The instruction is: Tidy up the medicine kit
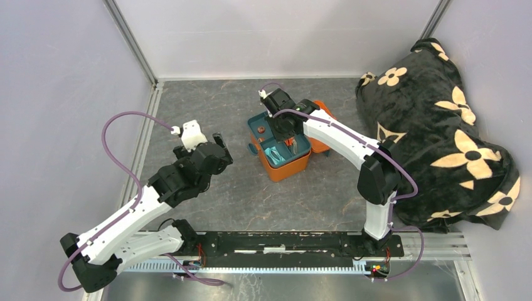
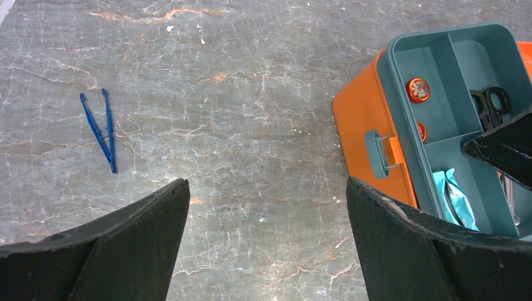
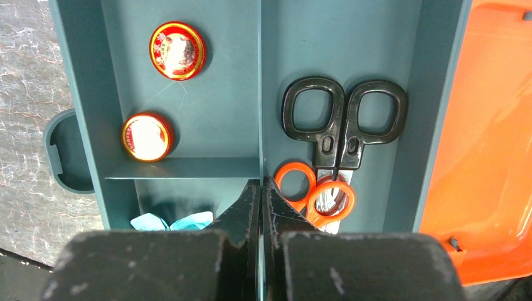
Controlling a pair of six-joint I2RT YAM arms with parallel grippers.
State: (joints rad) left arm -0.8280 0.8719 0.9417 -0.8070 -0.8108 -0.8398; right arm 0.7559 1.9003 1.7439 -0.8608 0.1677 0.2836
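Medicine kit (image 1: 288,169) sits mid-desk (image 2: 251,94), lid open, teal tray (image 3: 241,81) held just above it. Tray has red tins (image 3: 177,51), black scissors (image 3: 342,122) and orange scissors (image 3: 317,195).

Right pincer (image 3: 261,188): fingers pressed together, holding the tray by its divider. Left pincer (image 2: 266,188): spread wide, empty, above bare desk beside the kit.

Blue tweezers (image 2: 100,128) lie loose on the desk, well apart from the box. Likely the next item: left arm should shift over, straddle them, pinch low, then carry them to the tray.
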